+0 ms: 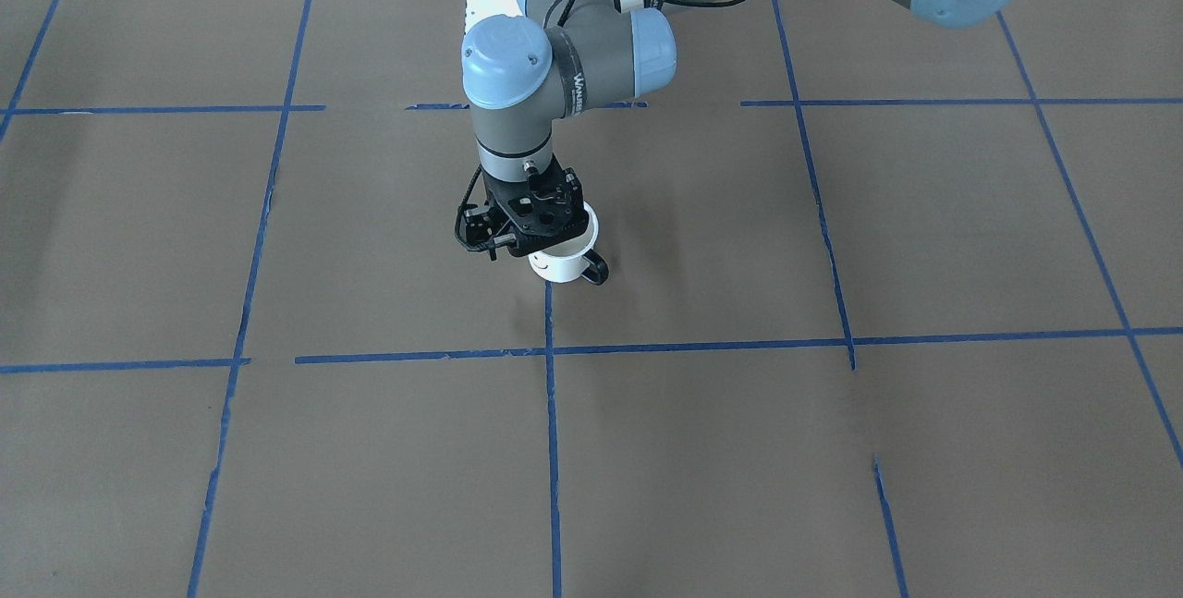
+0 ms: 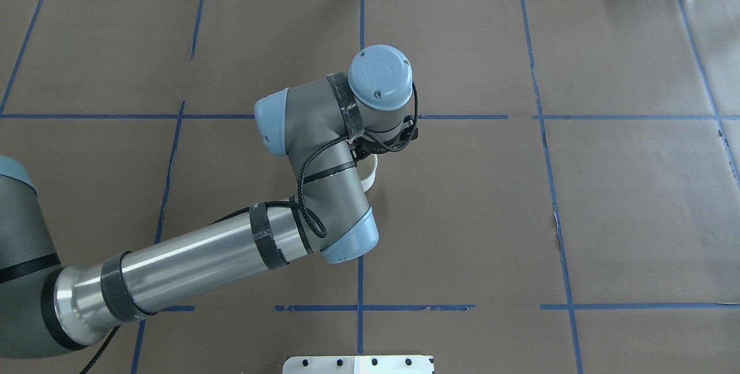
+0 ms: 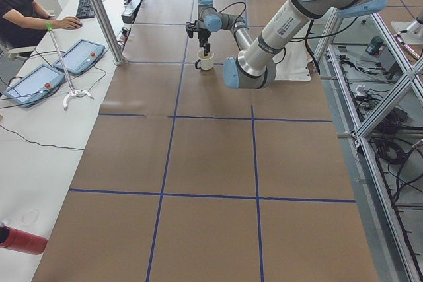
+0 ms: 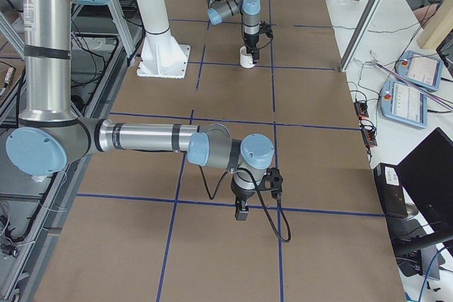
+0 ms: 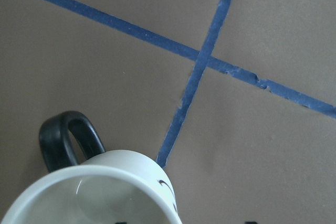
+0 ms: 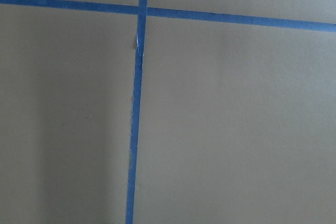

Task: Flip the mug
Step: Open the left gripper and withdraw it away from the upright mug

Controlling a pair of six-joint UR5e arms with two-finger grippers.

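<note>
The white mug (image 1: 559, 263) stands upright on the brown table, its dark handle (image 1: 596, 270) towards the view's right. It also shows in the overhead view (image 2: 370, 173) as a white sliver under the wrist, and in the side views (image 3: 205, 62) (image 4: 247, 58). My left gripper (image 1: 534, 233) hangs straight down over its rim. In the left wrist view the mug (image 5: 105, 192) has its mouth facing up, and two dark fingertips at the bottom edge stand apart, one inside and one outside the wall. My right gripper (image 4: 241, 211) points down over bare table; I cannot tell its state.
Blue tape lines (image 1: 552, 450) divide the brown table into squares. An operator (image 3: 20, 4) sits at a side bench with tablets (image 3: 30, 84). A red cylinder (image 3: 20, 239) stands on that bench. The robot's white pedestal (image 4: 161, 54) stands at the table's edge.
</note>
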